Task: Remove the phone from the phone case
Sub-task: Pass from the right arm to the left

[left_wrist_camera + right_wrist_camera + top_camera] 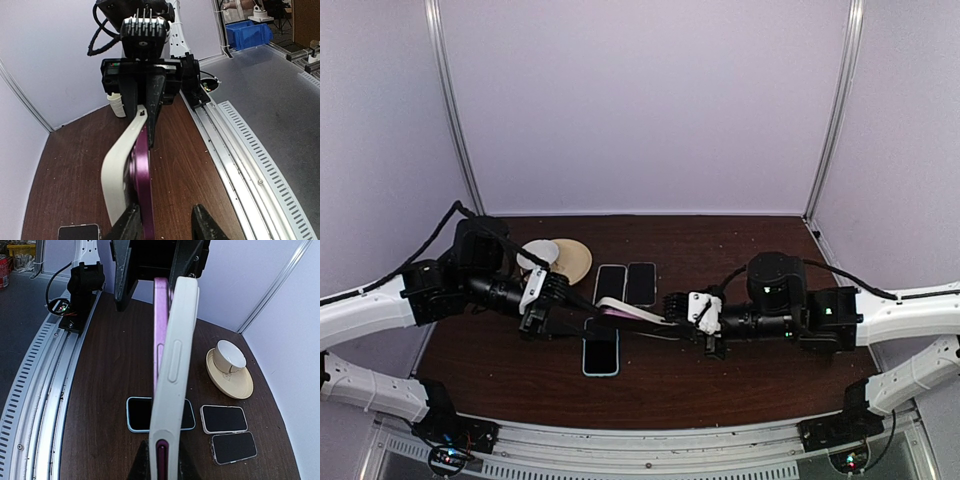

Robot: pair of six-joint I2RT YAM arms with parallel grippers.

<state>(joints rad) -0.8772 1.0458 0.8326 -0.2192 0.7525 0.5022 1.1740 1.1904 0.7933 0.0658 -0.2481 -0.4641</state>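
Right gripper jaws are clamped on one end of the phone case, so it is held edge-up; the phone (purple) is lodged inside, the case bowed off it; the left gripper is spread around the other end, presumably for peeling.

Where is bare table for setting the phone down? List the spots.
Bare table: far right, behind the right arm; also the near strip right of the blue-cased phone. Crowded: the saucer and two loose phones at left-centre.
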